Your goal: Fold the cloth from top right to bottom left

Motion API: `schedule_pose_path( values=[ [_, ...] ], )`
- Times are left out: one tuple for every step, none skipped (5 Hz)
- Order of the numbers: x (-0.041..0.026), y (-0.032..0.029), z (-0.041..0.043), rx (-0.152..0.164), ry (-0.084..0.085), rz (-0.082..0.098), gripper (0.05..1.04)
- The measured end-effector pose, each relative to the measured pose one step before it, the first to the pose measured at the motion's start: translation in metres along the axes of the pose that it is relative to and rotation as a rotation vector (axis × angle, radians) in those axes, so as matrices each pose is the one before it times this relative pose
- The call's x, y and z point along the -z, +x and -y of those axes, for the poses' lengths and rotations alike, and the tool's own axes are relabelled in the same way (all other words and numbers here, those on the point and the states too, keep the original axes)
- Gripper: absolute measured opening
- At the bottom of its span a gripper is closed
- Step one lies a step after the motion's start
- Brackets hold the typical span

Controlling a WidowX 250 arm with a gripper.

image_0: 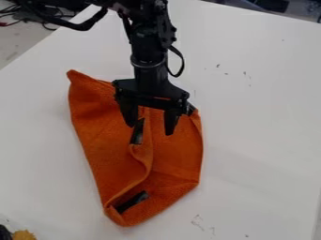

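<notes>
While the orange cloth [110,150] lies on the worktop [260,140], a little towards seven o'clock from the middle of the view, the fold looks only part made: a raised edge [150,161] runs down its middle and bends off to seven o'clock, with one dark strip [137,131] beside its upper part and another dark strip [131,202] near the cloth's low point. The black arm [149,70] hangs from twelve o'clock over the upper part of the cloth. Its jaws stand well apart and grip nothing, as far as I can see; whether their tips touch the fabric I can't tell. I'd judge the step in hand as working the fold across, so next the jaws should pinch the layer's edge and draw it towards seven o'clock, or lift clear if the fold is good enough.
</notes>
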State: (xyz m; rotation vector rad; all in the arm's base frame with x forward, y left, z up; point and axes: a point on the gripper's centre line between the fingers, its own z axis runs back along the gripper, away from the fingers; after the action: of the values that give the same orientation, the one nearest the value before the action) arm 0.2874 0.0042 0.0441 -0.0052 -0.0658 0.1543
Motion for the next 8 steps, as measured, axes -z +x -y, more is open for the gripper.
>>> schedule_pose_path(
  values=[
    [0.00877, -0.00261, -0.00038, 0.0015, 0.0044, -0.0319, 1.001],
    [0.00124, 0.01943, 0.00543, 0.0257, -0.0030, 0.0027, 1.001],
    [0.00162, 0.02356, 0.01010, 0.0281, 0.0023, -0.0060, 1.001],
    [-0.00249, 0.02481, 0.01242, 0.0422, -0.0016, -0.0048, 1.001],
    [0.00849, 0.02643, 0.01770, 0.0375, -0.0286, -0.0013, 1.001],
    [0.01645, 0.01439, 0.00854, -0.0043, -0.0405, -0.0088, 1.001],
    [0.00794, -0.00053, -0.00068, -0.0412, -0.0462, 0.0396, 1.001],
    [0.00000, -0.00733, -0.00529, -0.0194, 0.0069, 0.0445, 1.001]
  ],
)
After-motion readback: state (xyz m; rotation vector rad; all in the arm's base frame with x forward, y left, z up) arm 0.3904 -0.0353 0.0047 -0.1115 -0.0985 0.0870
